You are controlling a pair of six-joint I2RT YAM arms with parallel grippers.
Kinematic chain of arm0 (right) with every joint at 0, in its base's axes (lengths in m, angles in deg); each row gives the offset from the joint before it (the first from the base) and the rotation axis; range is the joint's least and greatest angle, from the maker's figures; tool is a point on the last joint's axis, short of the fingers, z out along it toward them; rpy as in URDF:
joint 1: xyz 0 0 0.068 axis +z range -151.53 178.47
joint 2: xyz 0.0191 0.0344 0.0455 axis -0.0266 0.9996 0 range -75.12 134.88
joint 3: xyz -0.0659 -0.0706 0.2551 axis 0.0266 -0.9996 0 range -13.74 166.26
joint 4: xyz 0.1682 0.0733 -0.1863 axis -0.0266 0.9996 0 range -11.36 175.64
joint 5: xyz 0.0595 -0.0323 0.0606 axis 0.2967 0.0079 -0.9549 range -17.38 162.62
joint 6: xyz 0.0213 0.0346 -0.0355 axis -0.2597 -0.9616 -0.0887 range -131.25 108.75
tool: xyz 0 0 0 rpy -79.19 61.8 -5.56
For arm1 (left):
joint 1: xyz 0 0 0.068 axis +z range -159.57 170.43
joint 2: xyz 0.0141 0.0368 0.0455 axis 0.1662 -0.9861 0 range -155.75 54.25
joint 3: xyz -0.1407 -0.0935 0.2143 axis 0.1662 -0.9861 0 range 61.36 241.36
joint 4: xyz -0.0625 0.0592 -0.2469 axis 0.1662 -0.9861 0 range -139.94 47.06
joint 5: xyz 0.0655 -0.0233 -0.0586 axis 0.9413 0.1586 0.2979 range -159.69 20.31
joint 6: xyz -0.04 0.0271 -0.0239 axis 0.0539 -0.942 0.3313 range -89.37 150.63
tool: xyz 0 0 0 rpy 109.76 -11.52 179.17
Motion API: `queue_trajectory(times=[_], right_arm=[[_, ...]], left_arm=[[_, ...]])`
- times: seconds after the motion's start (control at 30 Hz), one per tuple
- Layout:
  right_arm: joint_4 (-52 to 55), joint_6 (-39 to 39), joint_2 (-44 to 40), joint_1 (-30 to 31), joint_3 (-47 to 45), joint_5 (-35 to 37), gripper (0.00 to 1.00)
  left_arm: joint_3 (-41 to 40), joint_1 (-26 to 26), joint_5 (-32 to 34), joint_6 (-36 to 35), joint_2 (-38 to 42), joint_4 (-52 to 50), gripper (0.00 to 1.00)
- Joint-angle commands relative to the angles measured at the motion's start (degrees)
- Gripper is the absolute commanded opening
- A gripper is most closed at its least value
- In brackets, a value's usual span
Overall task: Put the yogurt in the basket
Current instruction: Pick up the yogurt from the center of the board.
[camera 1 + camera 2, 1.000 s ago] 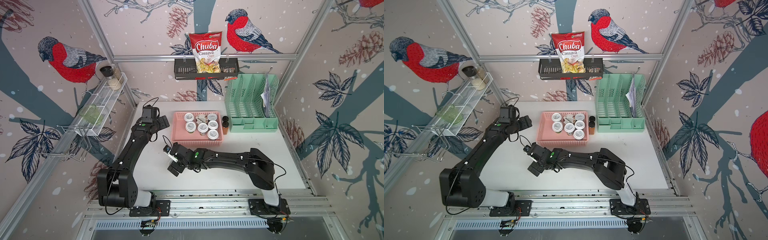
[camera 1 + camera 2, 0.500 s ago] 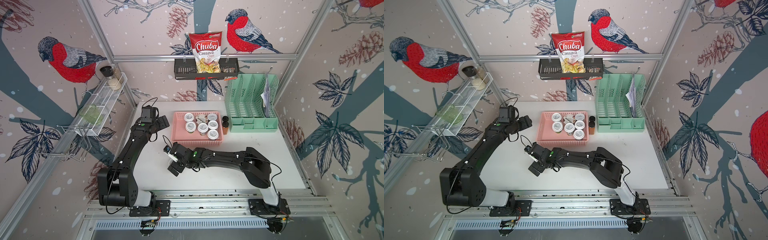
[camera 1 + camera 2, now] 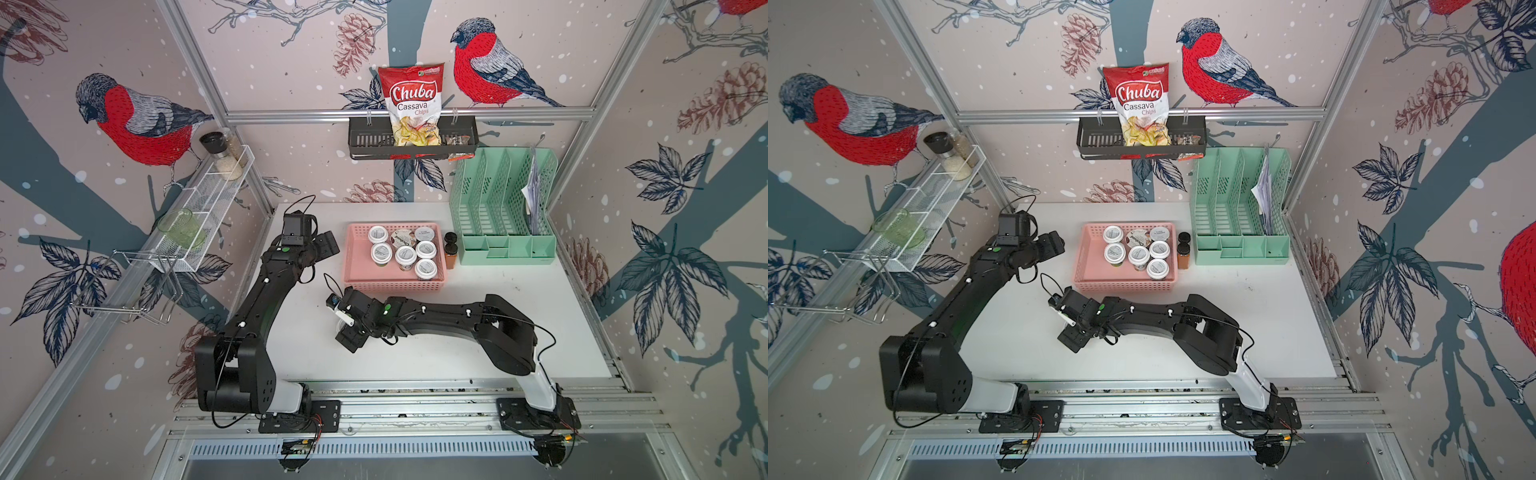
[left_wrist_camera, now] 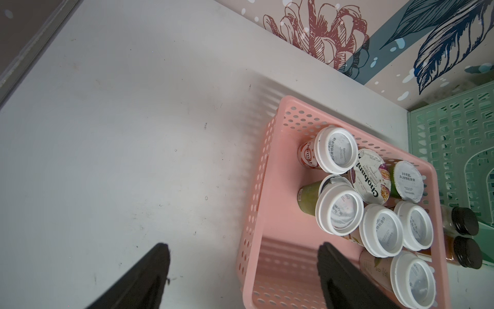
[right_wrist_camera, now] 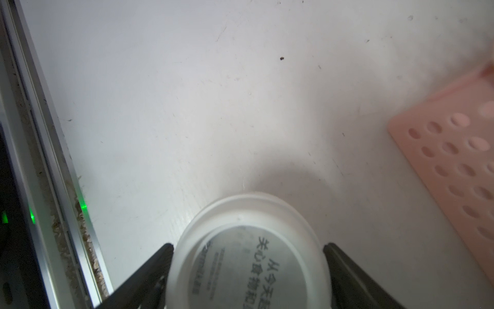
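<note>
The pink basket [image 3: 356,266] [image 3: 1090,268] [image 4: 280,214] stands at the back middle of the table and holds several yogurt cups [image 3: 405,254] [image 3: 1138,254] [image 4: 381,230], one with a wider Chobani lid [image 4: 370,176]. One more white-lidded yogurt cup [image 5: 248,256] stands on the table in front of the basket, between the fingers of my right gripper [image 3: 348,334] [image 3: 1071,332] [image 5: 247,244]. Both fingers sit right at the lid's rim; contact is unclear. In both top views the gripper hides this cup. My left gripper [image 3: 326,245] [image 3: 1052,243] [image 4: 243,246] hangs open and empty high above the table, left of the basket.
Two black-capped brown spice jars [image 3: 451,249] stand right of the basket, then a mint-green file organiser [image 3: 498,216]. A black rack [image 3: 411,143] with a chips bag hangs on the back wall. A white wire shelf [image 3: 208,199] runs along the left wall.
The right gripper's fingers have drawn in around the cup on the table. The left arm has not moved.
</note>
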Motion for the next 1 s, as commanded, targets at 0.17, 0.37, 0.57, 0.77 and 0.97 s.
queue_trajectory(times=[0.17, 0.37, 0.57, 0.77, 0.97], right_arm=[[-0.84, -0.81, 0.59, -0.18, 0.66, -0.25, 0.85], [-0.40, -0.80, 0.85, -0.29, 0.94, -0.25, 0.83], [0.28, -0.80, 0.79, -0.34, 1.32, 0.02, 0.81], [1.80, -0.79, -0.05, -0.48, 2.25, 0.80, 0.81], [3.61, -0.70, -0.64, -0.74, 3.33, 1.07, 0.80]], left_arm=[[0.15, 0.30, 0.17, -0.48, -0.05, 1.42, 0.90], [0.15, 0.42, 0.19, -0.43, -0.05, 1.48, 0.90], [0.19, 0.61, 0.13, -0.45, -0.07, 1.43, 0.90], [0.20, 0.60, 0.08, -0.57, 0.13, 1.47, 0.90], [0.24, 0.73, 0.08, -0.54, 0.26, 1.45, 0.89]])
